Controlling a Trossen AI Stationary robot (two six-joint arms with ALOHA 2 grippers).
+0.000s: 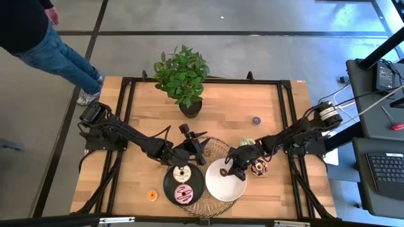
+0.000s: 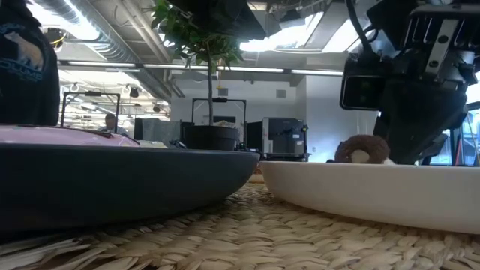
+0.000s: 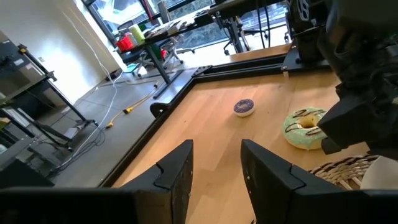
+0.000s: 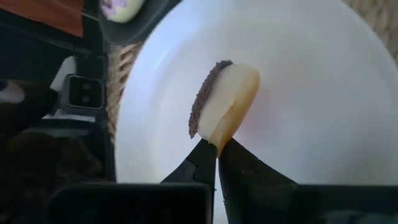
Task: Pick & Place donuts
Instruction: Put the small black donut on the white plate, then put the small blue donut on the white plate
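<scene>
My right gripper (image 1: 227, 170) hangs over the white plate (image 1: 235, 188), shut on a small brown donut (image 4: 225, 102) with a pale underside. In the low view that donut (image 2: 362, 148) shows just behind the plate's rim. My left gripper (image 3: 217, 174) hovers open and empty above the woven mat (image 1: 213, 146). A cream donut (image 1: 182, 173) and a pink donut (image 1: 184, 193) lie on the black plate (image 1: 169, 184). A green donut (image 3: 304, 128), a purple mini (image 3: 244, 107), a sprinkled chocolate donut (image 1: 259, 168) and an orange mini (image 1: 151, 195) rest flat on the table. My right gripper pinches the brown donut's rim (image 4: 214, 140) between its two fingertips, slanting down from the table's right side. The donut stands on edge beyond the fingers, over the white plate. Whether its lower edge touches the plate, I cannot tell.
A potted plant (image 1: 183, 79) stands at the table's far middle. Both plates sit on the woven mat near the front edge. A person's legs (image 1: 60, 57) show beyond the table's far left corner. Bare wood lies at the far right and near left.
</scene>
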